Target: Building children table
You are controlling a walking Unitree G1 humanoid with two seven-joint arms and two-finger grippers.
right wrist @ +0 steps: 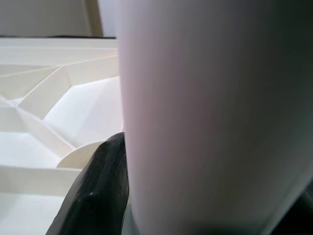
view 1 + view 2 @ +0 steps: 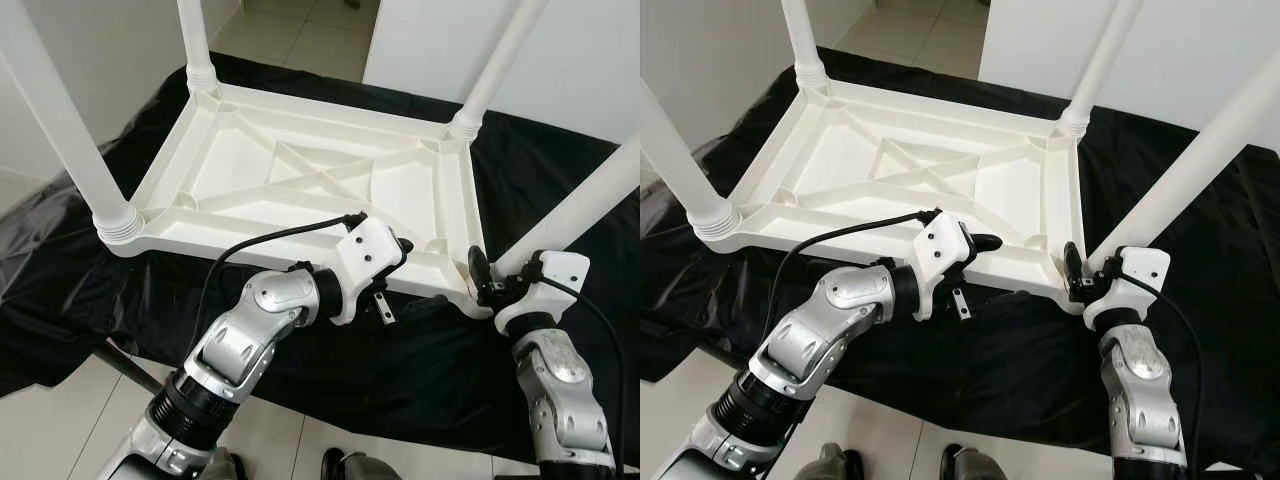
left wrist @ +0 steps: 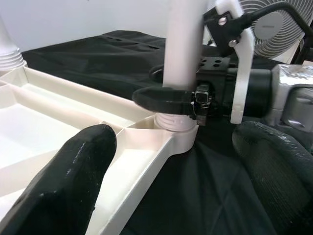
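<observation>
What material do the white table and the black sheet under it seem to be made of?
The table looks like moulded plastic with a matt white finish: its underside has thin cast ribs and threaded leg sockets. The black sheet seems a thin plastic film or coated fabric, since it wrinkles and gives soft glossy highlights; which one I cannot tell.

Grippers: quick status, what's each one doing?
Left gripper: open, holding nothing, at the upturned white plastic table top's near edge.
Right gripper: shut on the near-right white table leg.
</observation>
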